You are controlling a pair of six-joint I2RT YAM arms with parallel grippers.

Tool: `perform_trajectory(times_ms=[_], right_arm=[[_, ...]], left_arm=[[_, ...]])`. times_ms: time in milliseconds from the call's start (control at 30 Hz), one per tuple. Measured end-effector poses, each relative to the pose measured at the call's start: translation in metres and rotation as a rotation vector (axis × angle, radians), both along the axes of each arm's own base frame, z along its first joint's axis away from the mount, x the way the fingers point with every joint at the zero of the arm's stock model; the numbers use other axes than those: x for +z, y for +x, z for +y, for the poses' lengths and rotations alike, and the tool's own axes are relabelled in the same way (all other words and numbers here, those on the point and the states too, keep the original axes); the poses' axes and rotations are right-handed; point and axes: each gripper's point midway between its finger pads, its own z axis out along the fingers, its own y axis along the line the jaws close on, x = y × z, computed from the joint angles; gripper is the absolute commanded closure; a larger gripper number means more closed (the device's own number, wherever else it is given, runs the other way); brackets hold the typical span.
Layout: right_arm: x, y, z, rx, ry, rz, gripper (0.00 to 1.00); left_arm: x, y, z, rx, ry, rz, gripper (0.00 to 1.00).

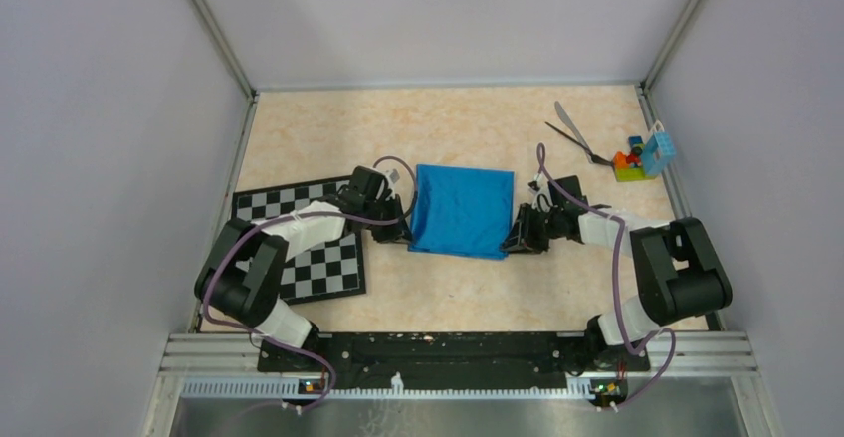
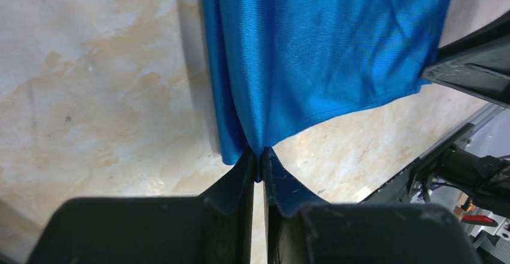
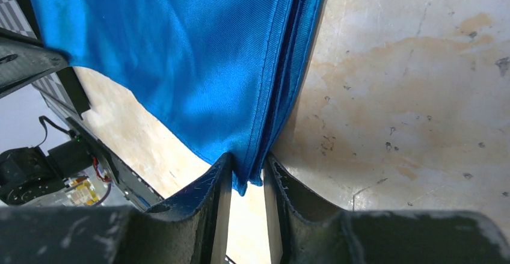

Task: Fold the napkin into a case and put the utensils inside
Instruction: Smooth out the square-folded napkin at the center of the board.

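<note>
Item: napkin [image 1: 461,210], shiny bright-blue cloth with a satin sheen and fine ribbed weave, lay as a rough rectangle just right of the chessboard [image 1: 316,258], its left edge near the board's right side. Several layers showed stacked along its far-from-board edge, with a stitched hem running down that side, so it was folded over on itself. The surface was mostly smooth, with soft creases fanning from the two near corners. Left gripper [image 2: 259,156], between board and cloth, had its fingers pressed together on the napkin's near corner on the board side. Right gripper [image 3: 246,169], beyond the cloth from the board, was clamped on the other near corner, the layered edge filling the gap between its fingers. Utensils [image 1: 571,132], one silver-grey and one thin black, lay crossed well to the right of the board and farther back, beside a cluster of toy blocks [image 1: 637,158]. Table [image 1: 468,298]: pale beige marbled top, scuffed and speckled. Surround: plain grey walls [image 1: 119,109] on three sides, and a metal rail [image 1: 458,362] below the board at the arm bases.
</note>
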Motion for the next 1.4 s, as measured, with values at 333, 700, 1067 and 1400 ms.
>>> perform_trajectory(times_ms=[333, 700, 1067, 1400], right_arm=[[0.001, 0.001, -0.002, -0.005, -0.009, -0.008, 0.68], [0.005, 0.000, -0.016, -0.013, -0.103, -0.045, 0.58], [0.026, -0.001, 0.012, 0.094, -0.086, -0.093, 0.77], [-0.001, -0.002, 0.007, 0.058, -0.132, -0.018, 0.81]], left_arm=[[0.033, 0.001, -0.013, -0.008, -0.092, -0.059, 0.87], [-0.009, -0.024, -0.007, 0.002, -0.084, 0.042, 0.89], [-0.017, -0.028, -0.006, 0.010, -0.086, 0.055, 0.89], [-0.016, -0.029, -0.008, 0.007, -0.100, 0.066, 0.62]])
